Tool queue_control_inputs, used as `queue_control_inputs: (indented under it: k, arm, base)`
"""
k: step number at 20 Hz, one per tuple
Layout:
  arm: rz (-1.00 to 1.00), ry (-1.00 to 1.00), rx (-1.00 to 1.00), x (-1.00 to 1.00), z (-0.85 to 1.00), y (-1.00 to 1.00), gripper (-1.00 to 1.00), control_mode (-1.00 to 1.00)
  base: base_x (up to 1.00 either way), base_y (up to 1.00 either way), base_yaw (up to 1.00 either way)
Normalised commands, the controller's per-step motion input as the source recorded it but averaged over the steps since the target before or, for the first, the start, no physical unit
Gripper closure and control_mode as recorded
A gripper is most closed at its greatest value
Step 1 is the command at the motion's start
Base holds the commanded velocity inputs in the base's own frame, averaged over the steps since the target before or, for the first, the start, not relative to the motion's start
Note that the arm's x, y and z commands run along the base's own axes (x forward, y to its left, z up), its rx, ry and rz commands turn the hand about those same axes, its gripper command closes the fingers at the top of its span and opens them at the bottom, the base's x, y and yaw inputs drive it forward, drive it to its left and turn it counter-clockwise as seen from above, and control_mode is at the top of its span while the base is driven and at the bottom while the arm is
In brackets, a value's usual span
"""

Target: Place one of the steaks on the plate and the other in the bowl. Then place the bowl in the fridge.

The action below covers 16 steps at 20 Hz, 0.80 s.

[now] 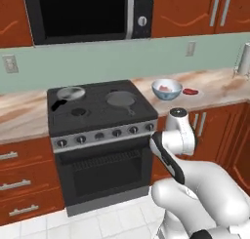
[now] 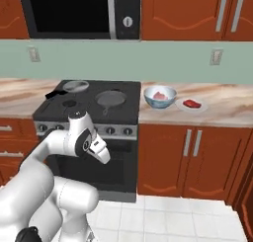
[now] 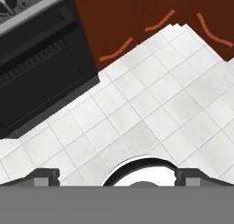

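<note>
On the counter to the right of the stove stands the white and pale blue bowl, with the paler pink steak lying inside it. Just right of it, the bright red steak rests on the small white plate. My arm is folded low in front of the stove, well short of the counter. The gripper points down at the tiled floor, its fingertips wide apart with nothing between them. The fridge is out of view.
The black stove carries two grey frying pans. A microwave hangs above it. Red-brown cabinets line the wall below the counter. The white tiled floor lies in front of the oven door.
</note>
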Motion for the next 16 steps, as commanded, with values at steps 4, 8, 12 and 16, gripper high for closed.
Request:
queue_control_inputs:
  k: [4, 8, 12, 16]
  arm:
    - [0.00, 0.00, 0.00, 0.00, 0.00, 0.00, -1.00, 1.00]
    - [0.00, 0.00, 0.00, 0.00, 0.00, 0.00, -1.00, 1.00]
    - [0.00, 0.00, 0.00, 0.00, 0.00, 0.00, -1.00, 1.00]
    - [0.00, 0.00, 0.00, 0.00, 0.00, 0.00, -1.00, 1.00]
  base:
    - [0.18, -0.97, 0.47]
    - [0.30, -1.00, 0.43]
    - [0.58, -0.88, 0.21]
    - [0.74, -0.47, -0.25]
